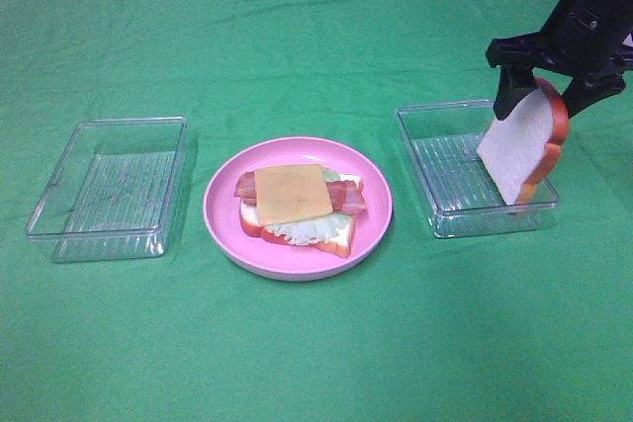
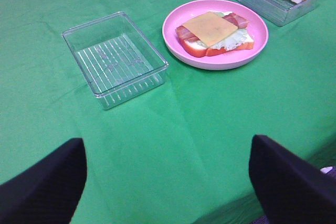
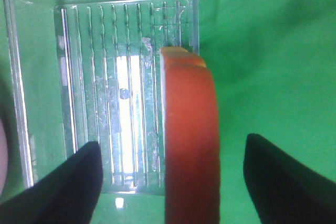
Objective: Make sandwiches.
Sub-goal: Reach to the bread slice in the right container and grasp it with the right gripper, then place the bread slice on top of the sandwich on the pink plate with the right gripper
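Right end effector closing on one bread slice, two clear trays, one pink plate

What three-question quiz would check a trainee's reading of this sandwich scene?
1. True or false: the cheese is the top layer on the pink plate.
2. What is the right gripper closing on? A) lettuce B) a bread slice C) bacon
3. Fill in: the left tray is ____.

Key: 1 true; 2 B; 3 empty
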Controlling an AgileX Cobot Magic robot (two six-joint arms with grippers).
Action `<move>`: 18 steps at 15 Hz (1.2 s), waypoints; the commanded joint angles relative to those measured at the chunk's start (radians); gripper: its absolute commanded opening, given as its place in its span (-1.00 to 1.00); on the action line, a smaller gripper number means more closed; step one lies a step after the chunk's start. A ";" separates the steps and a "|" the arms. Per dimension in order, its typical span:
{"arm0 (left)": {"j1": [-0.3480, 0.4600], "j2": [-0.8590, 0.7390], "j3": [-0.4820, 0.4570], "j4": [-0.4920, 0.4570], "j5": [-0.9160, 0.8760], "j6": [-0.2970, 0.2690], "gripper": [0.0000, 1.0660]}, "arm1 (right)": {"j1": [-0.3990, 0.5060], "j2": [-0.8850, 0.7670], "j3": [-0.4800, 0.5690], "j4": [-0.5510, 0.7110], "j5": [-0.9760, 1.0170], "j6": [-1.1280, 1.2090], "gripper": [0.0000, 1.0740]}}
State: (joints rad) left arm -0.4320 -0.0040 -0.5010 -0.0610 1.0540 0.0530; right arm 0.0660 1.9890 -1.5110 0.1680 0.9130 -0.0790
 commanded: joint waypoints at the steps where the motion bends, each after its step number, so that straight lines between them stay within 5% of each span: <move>1: -0.005 -0.023 0.002 0.002 -0.008 -0.007 0.51 | -0.005 0.013 0.002 -0.010 -0.004 0.011 0.05; 6: -0.005 -0.023 0.002 0.002 -0.008 -0.007 0.51 | -0.005 -0.001 0.002 -0.030 0.001 0.059 -1.00; 15: -0.005 -0.023 0.002 0.002 -0.008 -0.007 0.51 | -0.003 -0.208 0.003 0.201 0.059 0.003 -1.00; 18: -0.005 -0.023 0.002 0.002 -0.008 -0.007 0.51 | -0.003 -0.261 0.061 0.410 0.051 -0.095 -1.00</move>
State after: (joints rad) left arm -0.4320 -0.0040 -0.5010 -0.0610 1.0540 0.0520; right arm 0.0660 1.7260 -1.4290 0.6000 0.9650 -0.1770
